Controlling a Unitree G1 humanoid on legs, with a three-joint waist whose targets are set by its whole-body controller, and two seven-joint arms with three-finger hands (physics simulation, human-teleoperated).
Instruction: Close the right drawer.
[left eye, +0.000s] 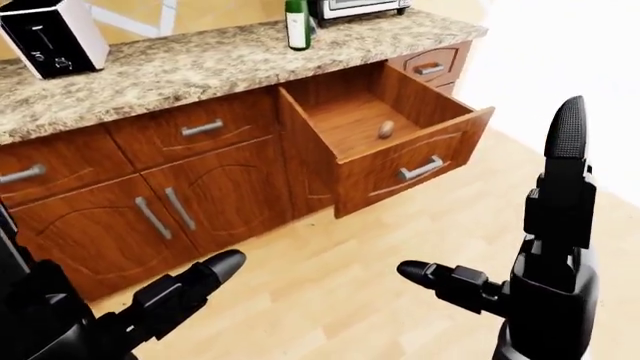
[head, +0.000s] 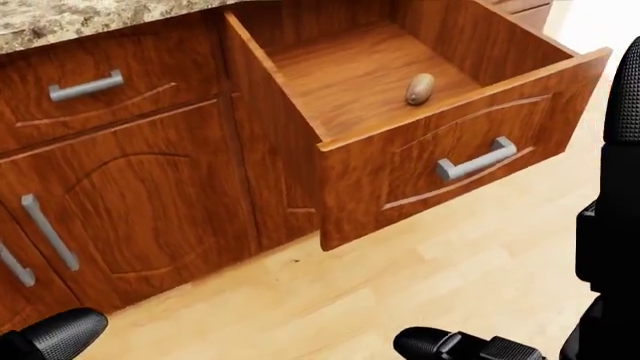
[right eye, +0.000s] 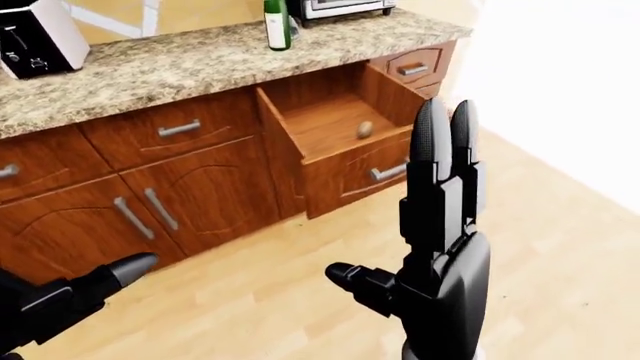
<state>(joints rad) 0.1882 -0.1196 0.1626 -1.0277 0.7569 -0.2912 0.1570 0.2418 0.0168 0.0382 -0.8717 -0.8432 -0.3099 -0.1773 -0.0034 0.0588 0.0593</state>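
Wood drawer (left eye: 385, 142), reddish-brown, stands pulled well out of the cabinet under the counter, right of centre in the left-eye view. Its front panel carries a grey bar handle (head: 477, 158), angled w/ the panel. Inside, on the bare drawer floor, lies one small tan oval thing (head: 420, 88), apart from the walls; can't tell what it is.

Left of the drawer: a shut drawer (left eye: 190, 131) w/ its own grey handle, and below that two cabinet doors (left eye: 130, 217) w/ upright grey handles side by side. Right of the open drawer, another shut drawer (left eye: 432, 66) near the counter's end. Speckled granite counter (left eye: 190, 64) on top, w/ a white toaster (left eye: 55, 34) at upper left, a green bottle (left eye: 297, 24) near the middle and the bottom edge of a silver oven (left eye: 355, 7) beside it. Light wood floor (left eye: 330, 255) below.

My right hand (left eye: 545, 247) is up at the lower right of the left-eye view, fingers spread apart: two straight up, thumb pointing left. Holds nothing, well short of the drawer. My left hand (left eye: 165, 300) is low at bottom left, one finger stretched toward the cabinets, fingers apart, touching nothing.
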